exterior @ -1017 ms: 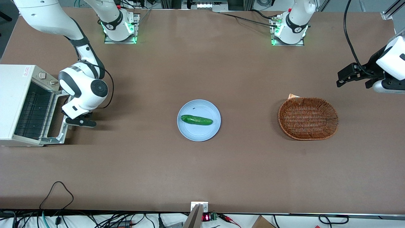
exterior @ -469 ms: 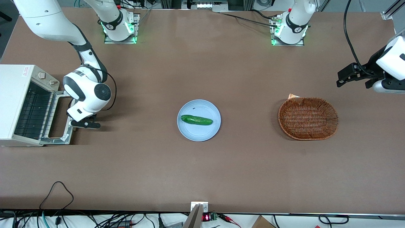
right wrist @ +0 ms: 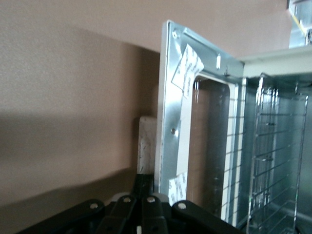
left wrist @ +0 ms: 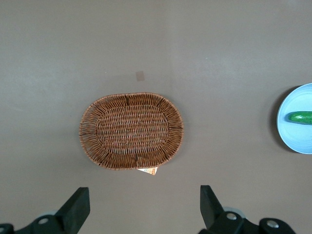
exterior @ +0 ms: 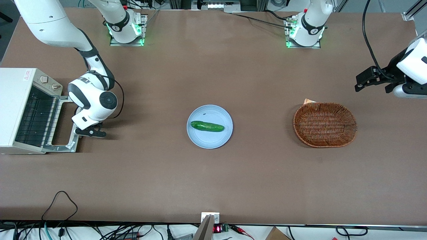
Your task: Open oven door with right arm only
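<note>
The cream-white oven [exterior: 13,86] stands at the working arm's end of the table with its two knobs [exterior: 44,79] on top and its wire rack [exterior: 33,120] in sight. The oven door [exterior: 57,145] hangs fully down, nearly flat over the table. The right arm [exterior: 93,100] bends down over the door's outer edge. My gripper [exterior: 80,130] is at the handle bar [right wrist: 146,141], fingers pressed together, tips against the bar's end. In the right wrist view the gripper [right wrist: 147,179] sits beside the silver door frame [right wrist: 168,97], and the oven [right wrist: 273,63] cavity shows its rack [right wrist: 278,146].
A light blue plate [exterior: 213,141] holding a green cucumber [exterior: 206,126] lies mid-table. A brown wicker basket [exterior: 324,124] sits toward the parked arm's end, also in the left wrist view [left wrist: 131,130]. A black cable [exterior: 60,200] loops near the table's front edge.
The oven door has swung farther down, from slanted to nearly flat. My gripper has moved with the handle, away from the oven cavity and lower.
</note>
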